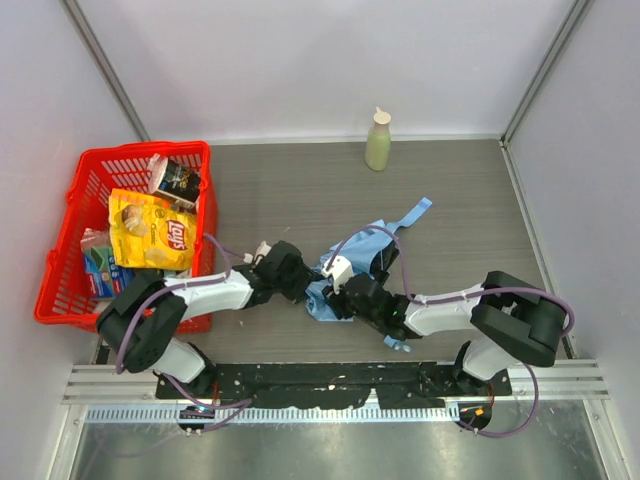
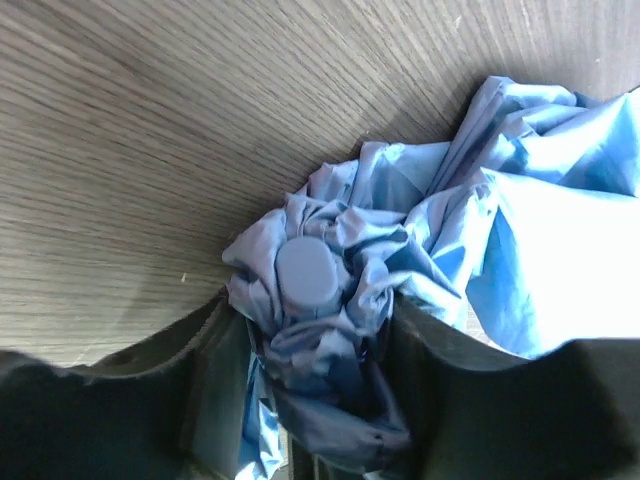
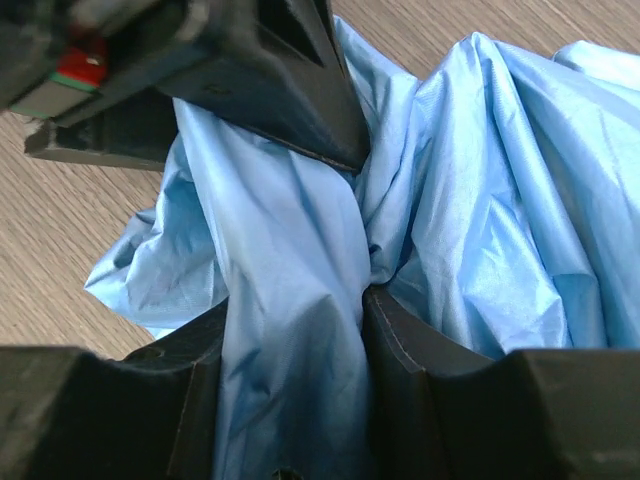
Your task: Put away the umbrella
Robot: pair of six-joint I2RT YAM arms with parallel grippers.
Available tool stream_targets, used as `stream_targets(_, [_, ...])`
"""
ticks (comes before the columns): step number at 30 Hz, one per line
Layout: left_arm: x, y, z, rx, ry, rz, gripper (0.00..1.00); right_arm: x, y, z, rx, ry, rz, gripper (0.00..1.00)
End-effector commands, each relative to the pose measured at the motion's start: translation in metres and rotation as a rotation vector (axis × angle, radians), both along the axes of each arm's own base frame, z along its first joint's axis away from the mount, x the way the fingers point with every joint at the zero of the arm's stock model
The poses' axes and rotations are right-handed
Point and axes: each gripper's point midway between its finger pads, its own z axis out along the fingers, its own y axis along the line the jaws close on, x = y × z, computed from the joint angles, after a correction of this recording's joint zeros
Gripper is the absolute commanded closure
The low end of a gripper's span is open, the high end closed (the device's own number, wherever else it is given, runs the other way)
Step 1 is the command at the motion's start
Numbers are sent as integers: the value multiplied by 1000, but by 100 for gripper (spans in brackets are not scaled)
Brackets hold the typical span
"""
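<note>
Umbrella (image 1: 365, 255) lay, seen from above, as a loose sky-blue heap in the middle of the bench (image 1: 300, 190), strap (image 1: 415, 213) trailing, so nothing looked put away yet. At the left wrist, the left hand (image 2: 310, 312) was half closed around the bunched fabric at its capped tip. At the right wrist, the right hand (image 3: 295, 330), part closed, pinched a fold of canopy, which I judged left the umbrella to be gathered, strapped and stowed.

Bright even overhead light, soft shadows, blurry wrist foregrounds
</note>
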Motion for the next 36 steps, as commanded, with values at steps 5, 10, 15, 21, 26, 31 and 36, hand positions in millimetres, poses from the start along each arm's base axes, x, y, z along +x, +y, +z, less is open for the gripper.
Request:
stream_targets(5, [18,22,40,-14,-245,-32,11,-28,-5,-31,145,310,64,99])
stream_targets(10, [6,18,45,-68,-229,-72,0,-23,-13,-30,265,398,14,99])
stream_targets(15, [-9,10,46,-151,-202,-112,0,-20,-20,-41,308,501,-17,99])
stream_targets(21, [-23,19,46,-156,-208,-149,0,-19,-21,-56,271,580,-31,99])
stream_targets(26, [-30,29,56,-85,-245,-232,0,-19,-22,-50,276,572,-31,99])
stream_targets(31, [-40,23,43,-58,-234,-334,21,-14,-24,-43,280,588,-29,99])
stream_targets(36, [-46,30,5,62,-157,-390,49,-9,-30,-38,300,592,-37,99])
